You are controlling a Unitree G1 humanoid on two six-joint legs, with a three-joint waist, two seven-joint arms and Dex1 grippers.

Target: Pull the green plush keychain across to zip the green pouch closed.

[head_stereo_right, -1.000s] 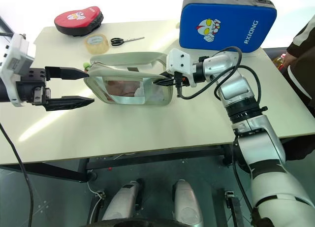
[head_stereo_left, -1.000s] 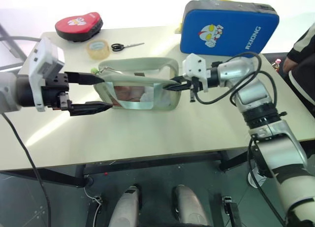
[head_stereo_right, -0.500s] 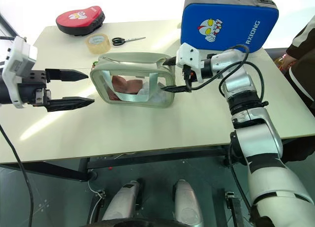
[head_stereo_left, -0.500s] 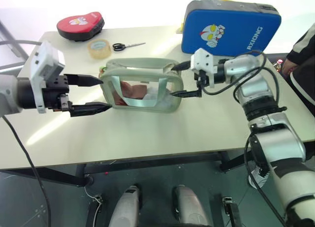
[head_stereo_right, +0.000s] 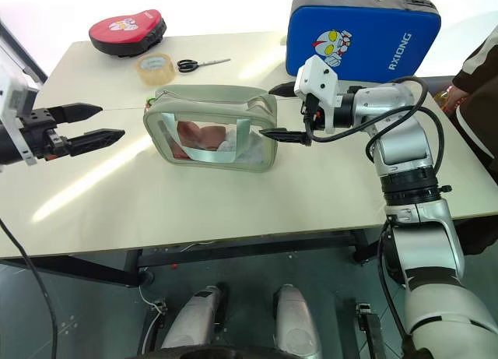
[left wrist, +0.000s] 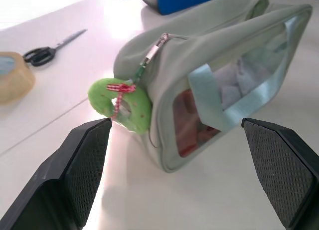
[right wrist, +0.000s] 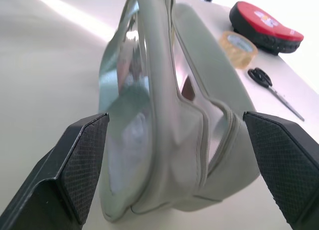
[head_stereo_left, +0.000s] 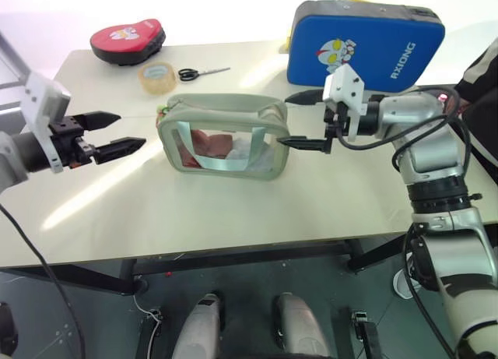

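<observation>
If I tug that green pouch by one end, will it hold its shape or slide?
Probably floppy: the green pouch shows soft fabric that sags and creases along the top. It likely slides on the smooth table, since neither open gripper holds it.

Bright light from beyond the table [head_stereo_left: 233, 203] washes out its far edge; glare streaks the top. Wrist views: near fingers [left wrist: 75, 175] soft.

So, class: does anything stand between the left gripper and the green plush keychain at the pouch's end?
Nothing visible does. The left gripper hangs open beside the green pouch, with only bare table between its fingers and the green plush keychain. The tape roll and scissors lie farther back.
</observation>
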